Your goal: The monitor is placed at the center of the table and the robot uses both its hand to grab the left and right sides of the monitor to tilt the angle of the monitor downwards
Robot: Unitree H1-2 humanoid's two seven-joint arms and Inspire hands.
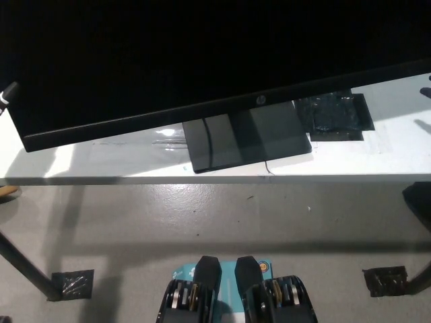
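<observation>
Head view looks steeply down on the monitor (202, 60), which fills the whole upper half of the frame with its dark screen and sits on its stand (246, 138) mid-table. Left hand (7, 94) is just a small black fingertip with a bit of white poking in at the far left edge, right by the monitor's left side. Right hand (425, 92) is only a dark speck at the far right edge. Honestly can't tell for either one whether the fingers are apart or closed. Black tape patch (335, 116) sits on the white table (101, 165), right of the stand.
</observation>
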